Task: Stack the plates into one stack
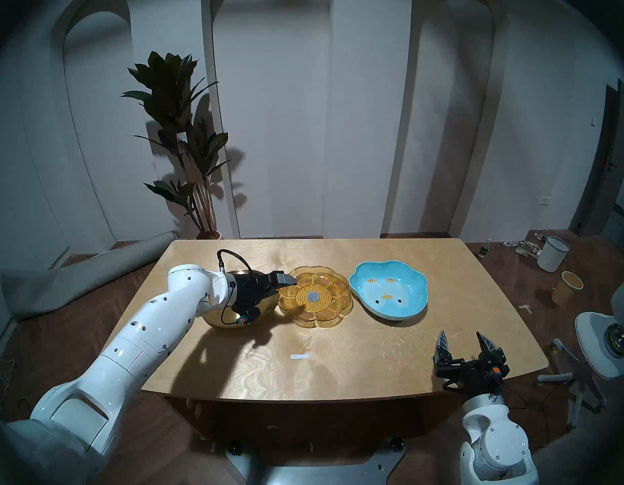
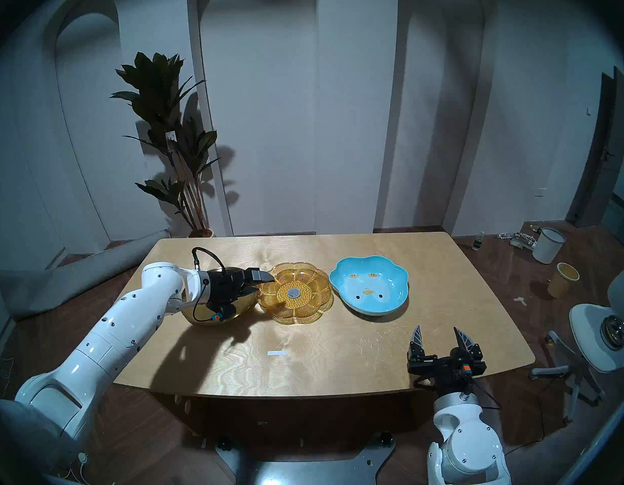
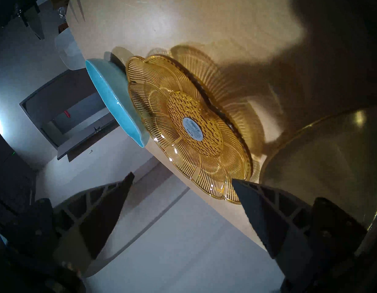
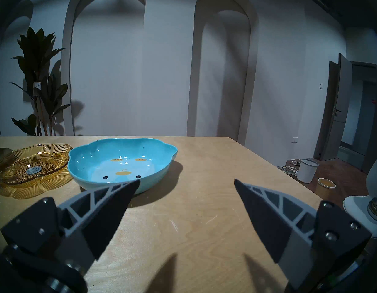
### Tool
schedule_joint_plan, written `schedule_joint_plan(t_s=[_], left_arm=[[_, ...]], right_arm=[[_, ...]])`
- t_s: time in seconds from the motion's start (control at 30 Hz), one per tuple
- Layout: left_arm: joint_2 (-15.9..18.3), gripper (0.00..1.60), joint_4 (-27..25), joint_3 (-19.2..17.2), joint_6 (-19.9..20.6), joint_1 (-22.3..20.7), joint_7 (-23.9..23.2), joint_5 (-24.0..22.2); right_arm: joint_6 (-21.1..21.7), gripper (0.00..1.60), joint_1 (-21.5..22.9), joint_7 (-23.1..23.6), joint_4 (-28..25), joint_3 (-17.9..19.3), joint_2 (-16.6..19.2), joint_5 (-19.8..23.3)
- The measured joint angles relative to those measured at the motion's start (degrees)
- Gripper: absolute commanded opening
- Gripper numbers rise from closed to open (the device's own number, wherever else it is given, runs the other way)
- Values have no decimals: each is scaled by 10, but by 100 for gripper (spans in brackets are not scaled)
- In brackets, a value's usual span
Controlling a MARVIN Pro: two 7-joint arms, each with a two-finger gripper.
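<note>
Left wrist view: the left gripper (image 3: 183,180) is spread wide and empty, with one finger at the near edge of the amber flower plate (image 3: 189,125). That edge should be pinched gently, since the ribbed see-through rim looks slippery. The plate sits on the table (image 1: 338,361), between the shiny gold plate (image 1: 216,321) and the blue dish (image 1: 391,291). The right gripper (image 1: 461,338) is spread too, and nothing is held.

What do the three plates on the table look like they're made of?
Gold plate: apparently polished metal, with a mirror-like sheen.
Amber flower plate: clear ribbed glass or plastic; the table shows through it, so I can't tell which.
Blue lobed dish: probably glazed ceramic, opaque and glossy with painted yellow marks.
</note>
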Motion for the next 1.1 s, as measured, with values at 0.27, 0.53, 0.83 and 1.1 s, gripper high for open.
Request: schedule_joint_plan(t_s=[0.27, 0.53, 0.83, 1.1], left_arm=[[2, 93, 40, 21, 42, -21, 73, 36], [11, 160, 63, 16, -20, -44, 149, -9], [18, 160, 117, 24, -106, -85, 217, -32], [-2, 160, 190, 64, -108, -123, 238, 27]], right_arm=[[-1, 160, 0, 0, -1, 0, -2, -2], [-2, 160, 0, 0, -1, 1, -5, -4], [-4, 160, 0, 0, -3, 1, -7, -6], [-5, 160, -1, 0, -4, 1, -10, -8]])
